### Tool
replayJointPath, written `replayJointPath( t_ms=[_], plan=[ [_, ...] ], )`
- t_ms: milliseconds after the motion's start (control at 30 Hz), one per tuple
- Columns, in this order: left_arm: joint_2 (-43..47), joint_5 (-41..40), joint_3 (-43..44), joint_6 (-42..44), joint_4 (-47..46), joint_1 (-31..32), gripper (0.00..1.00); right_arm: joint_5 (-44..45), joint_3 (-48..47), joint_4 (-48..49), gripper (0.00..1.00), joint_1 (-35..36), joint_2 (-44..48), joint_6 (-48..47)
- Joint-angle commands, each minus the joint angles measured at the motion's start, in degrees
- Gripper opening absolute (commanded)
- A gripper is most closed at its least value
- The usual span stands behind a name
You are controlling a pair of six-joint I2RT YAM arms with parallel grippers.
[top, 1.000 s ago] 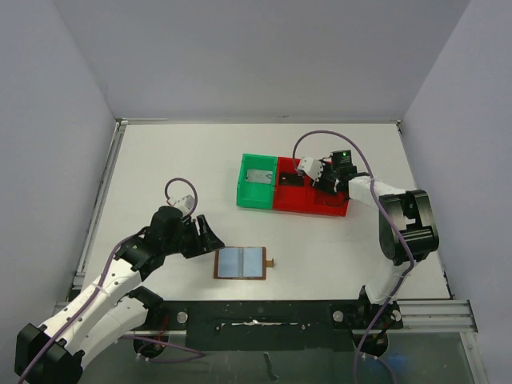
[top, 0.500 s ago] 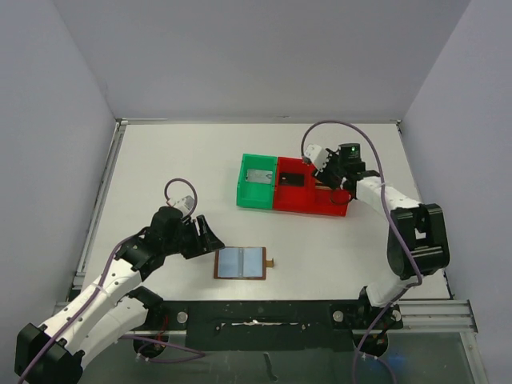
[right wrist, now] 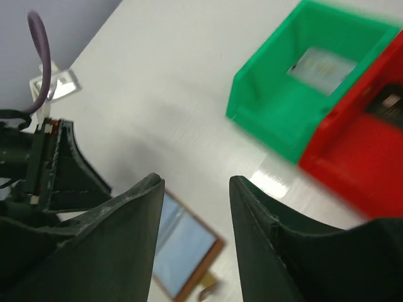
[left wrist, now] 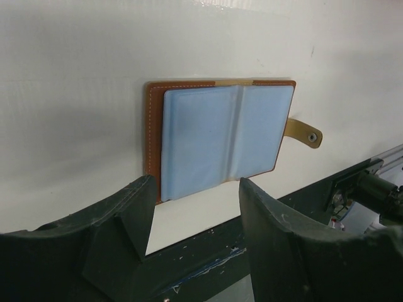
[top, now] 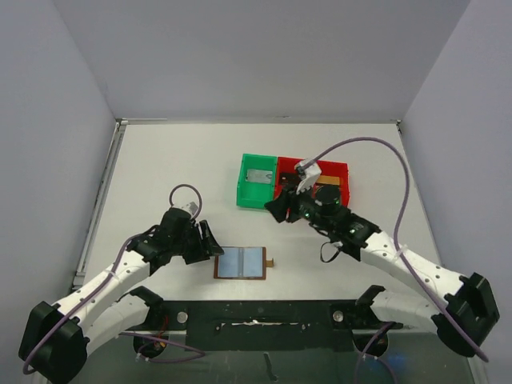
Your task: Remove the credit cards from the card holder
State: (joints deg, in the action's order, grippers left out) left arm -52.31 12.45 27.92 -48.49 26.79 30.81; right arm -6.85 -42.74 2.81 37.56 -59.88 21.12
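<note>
Low in the middle of the overhead view lies the card holder [top: 240, 262], spread open — the left gripper [top: 213, 243] just beside its left edge, the right gripper [top: 277, 210] further up, both gaping and empty.

White links and black joints make up the left arm [top: 110, 277] and right arm [top: 410, 262]; a purple cable [top: 364, 140] loops behind each wrist (fingers [left wrist: 283, 251] matte black, wedge-shaped).

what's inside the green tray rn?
One pale grey card lies flat on the floor of the green tray; nothing else shows in it. Anything beneath the card is covered, and the tray's near wall hides a strip of floor.
</note>
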Motion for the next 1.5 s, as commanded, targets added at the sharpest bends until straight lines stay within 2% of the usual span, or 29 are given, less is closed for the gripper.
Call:
replayJointPath(
  t_ms=[0,133,367,500,633,933,1233,1467],
  plan=[
    [-0.16,-1.85,-0.05,0.18,-2.83,0.37,0.55,14.81,4.1,-3.89,0.46,14.06,-5.69,32.89],
    [-0.39,-1.6,-0.79,-0.25,-4.02,0.63,0.58,20.73,3.5,-6.26,0.46,23.53,-13.09,42.48],
    [-1.77,-1.32,-1.44,-0.38,-5.11,1.17,0.58,23.56,-0.85,-15.07,0.5,27.91,-21.32,48.74],
    [-2.74,-0.7,-1.81,-0.3,-6.39,1.29,0.58,23.91,-0.92,-16.5,0.5,28.1,-21.97,49.9],
    [-4.0,0.0,-2.28,-0.18,-7.84,1.61,0.56,21.95,0.15,-13.84,0.5,27.43,-22.98,49.16],
    [-8.84,0.66,-4.39,-1.11,-12.76,3.1,0.41,18.09,-0.81,-12.42,0.47,26.09,-27.83,49.29],
    [-11.81,0.68,-5.97,-3.92,-18.14,6.45,0.32,11.18,1.15,-3.19,0.32,24.78,-31.24,48.52],
    [-10.98,-0.84,-5.67,-4.39,-17.73,7.4,0.22,9.92,0.56,-3.17,0.26,24.42,-32.48,48.12]
  ],
)
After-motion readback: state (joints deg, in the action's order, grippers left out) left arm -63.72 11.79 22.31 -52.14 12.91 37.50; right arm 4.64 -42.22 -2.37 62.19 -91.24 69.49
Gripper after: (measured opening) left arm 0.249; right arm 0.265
